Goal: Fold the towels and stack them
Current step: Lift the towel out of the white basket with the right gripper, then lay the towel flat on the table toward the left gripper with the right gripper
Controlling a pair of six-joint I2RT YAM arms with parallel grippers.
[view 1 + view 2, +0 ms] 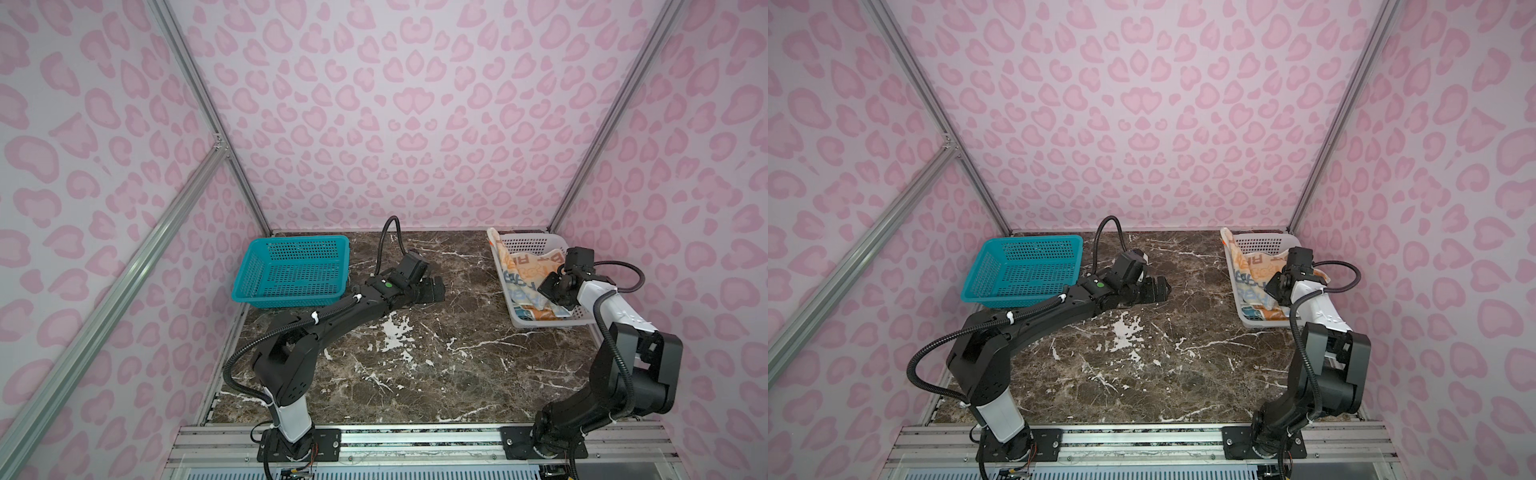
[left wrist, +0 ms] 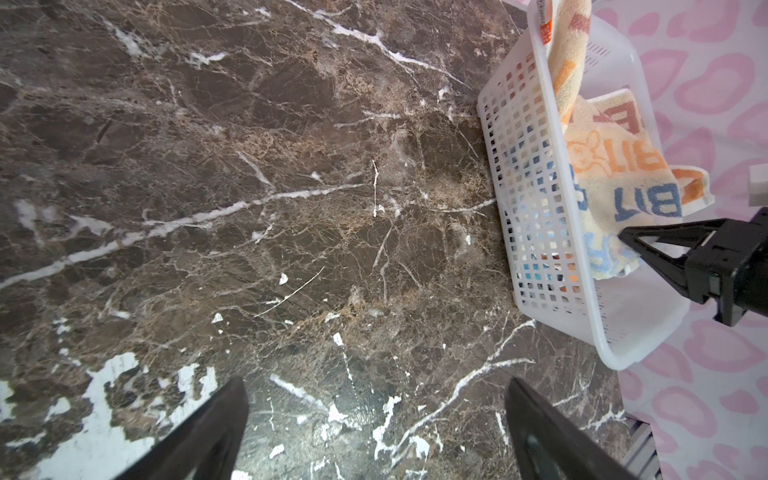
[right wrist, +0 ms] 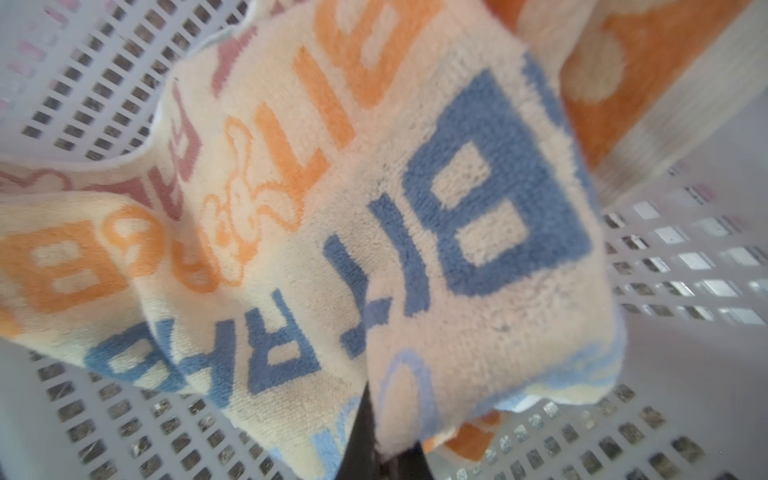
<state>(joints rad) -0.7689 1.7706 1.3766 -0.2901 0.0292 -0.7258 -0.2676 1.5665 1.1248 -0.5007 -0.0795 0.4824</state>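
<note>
The white basket (image 2: 524, 208), a rectangular plastic tub with square-holed walls, held the towels in a loose heap. The cream towel (image 3: 415, 208), nubby terry with blue and orange "RABBIT" letters, lay crumpled on top, one corner draped over the far rim. The orange towel (image 3: 648, 83) lay under it, mostly covered. A blue patch (image 1: 521, 311) near the basket's front wall was too small to identify. The right gripper (image 2: 625, 237) was pinched tight on a fold of the cream towel inside the basket. The teal basket (image 1: 291, 301), also perforated, sat well apart on the dark, white-veined marble table (image 1: 395, 365). Beside it the left gripper (image 2: 376, 386) hung well above bare marble, fingers spread wide and cut off in the wrist view.
</note>
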